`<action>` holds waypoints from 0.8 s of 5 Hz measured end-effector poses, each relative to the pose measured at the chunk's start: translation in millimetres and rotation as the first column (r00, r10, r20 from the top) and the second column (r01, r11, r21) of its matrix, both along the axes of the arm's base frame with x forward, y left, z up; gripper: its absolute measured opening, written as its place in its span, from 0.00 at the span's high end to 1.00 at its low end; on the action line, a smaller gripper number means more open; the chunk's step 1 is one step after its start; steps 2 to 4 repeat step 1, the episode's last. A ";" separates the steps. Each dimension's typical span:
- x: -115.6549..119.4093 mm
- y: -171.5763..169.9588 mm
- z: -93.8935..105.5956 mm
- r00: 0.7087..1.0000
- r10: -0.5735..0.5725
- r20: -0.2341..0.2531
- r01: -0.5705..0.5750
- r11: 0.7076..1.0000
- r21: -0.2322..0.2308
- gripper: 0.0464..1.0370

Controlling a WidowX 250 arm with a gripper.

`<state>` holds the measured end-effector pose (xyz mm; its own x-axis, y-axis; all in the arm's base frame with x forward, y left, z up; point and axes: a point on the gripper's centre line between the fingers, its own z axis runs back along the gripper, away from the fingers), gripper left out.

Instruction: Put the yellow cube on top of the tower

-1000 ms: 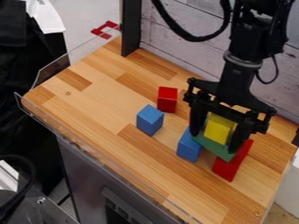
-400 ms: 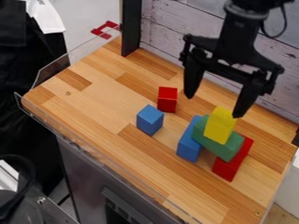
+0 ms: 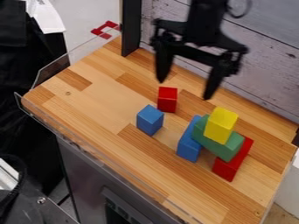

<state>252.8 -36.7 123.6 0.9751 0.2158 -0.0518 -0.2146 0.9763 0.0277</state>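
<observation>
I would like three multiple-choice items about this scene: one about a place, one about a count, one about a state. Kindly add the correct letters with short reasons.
1. Where is the yellow cube?
A) Under the green block
B) On top of the green block
C) Between the gripper's fingers

2. How many red blocks are on the wooden table?
A) One
B) Two
C) Four

3. What is the gripper's state?
A) Open and empty
B) Shut
C) Holding a block

1: B, it rests on the green block.
2: B, the small red cube and the long red block.
3: A, its fingers stand apart with nothing between.
</observation>
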 end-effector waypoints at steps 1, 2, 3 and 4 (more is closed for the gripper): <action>-3.2 26.6 -11.0 0.999 0.039 -0.010 -0.039 0.999 -0.001 0.04; -3.2 26.6 -11.0 0.999 0.039 -0.010 -0.039 0.999 -0.001 0.04; -3.2 26.6 -11.0 0.999 0.039 -0.010 -0.039 0.999 -0.001 0.04; -3.2 26.6 -11.0 0.999 0.039 -0.010 -0.039 0.999 -0.001 0.04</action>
